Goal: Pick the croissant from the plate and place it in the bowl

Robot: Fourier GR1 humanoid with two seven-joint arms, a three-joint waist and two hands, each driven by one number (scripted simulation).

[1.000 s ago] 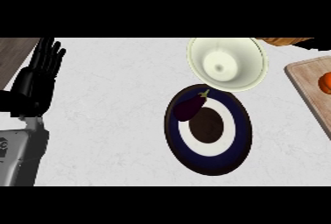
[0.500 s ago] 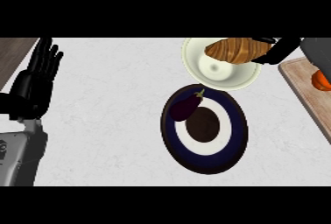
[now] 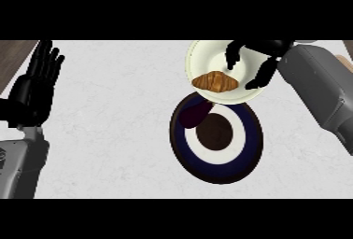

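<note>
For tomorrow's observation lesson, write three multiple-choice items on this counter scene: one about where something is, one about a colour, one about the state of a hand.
1. Where is the croissant?
A. in the pale bowl
B. on the plate
C. on the bare counter

2. What colours is the plate?
A. red and yellow
B. dark blue with a white ring
C. plain green

3. How is the right hand?
A. curled round the croissant
B. open above the bowl
C. flat on the plate

Key: 1 A, the croissant lies inside the bowl's rim. 2 B, a dark rim surrounds a white ring and a dark centre. 3 B, its fingers are spread beside the croissant, not round it.
</note>
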